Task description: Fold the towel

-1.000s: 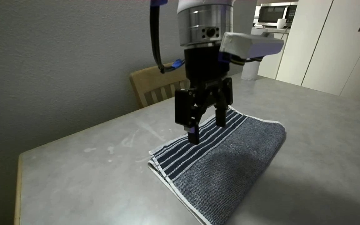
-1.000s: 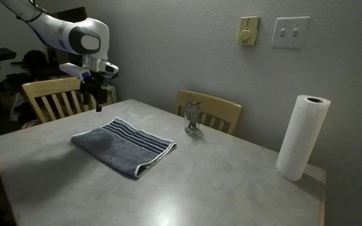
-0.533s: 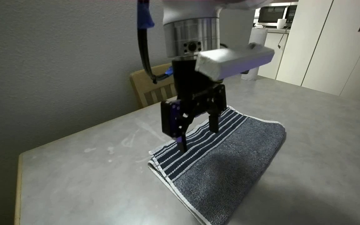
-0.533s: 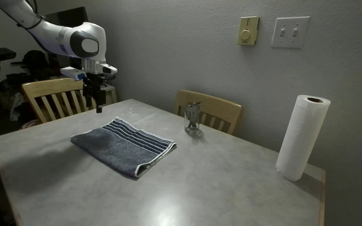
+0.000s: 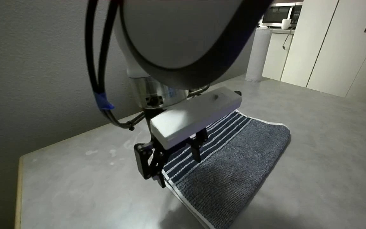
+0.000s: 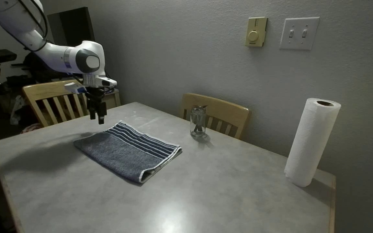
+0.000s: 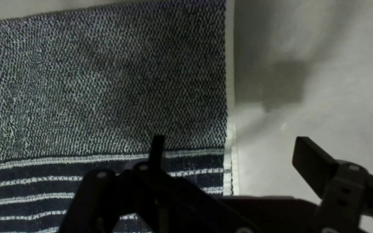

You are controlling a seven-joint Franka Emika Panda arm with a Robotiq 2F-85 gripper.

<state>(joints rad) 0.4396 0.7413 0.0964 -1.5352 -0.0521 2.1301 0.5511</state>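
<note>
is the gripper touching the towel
Apart. In an exterior view, a strip of table shows between the open gripper and the towel, below its fingertips.

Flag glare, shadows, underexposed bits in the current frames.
In an exterior view, bright glare on the table at bottom, broad shadow left of the towel; in the wrist view, gripper near-black, blocky shadow right of the towel, weave readable.

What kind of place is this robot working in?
Most likely a home dining area beside a kitchen, judging by the chairs, the paper towels and the microwave in the background.
</note>
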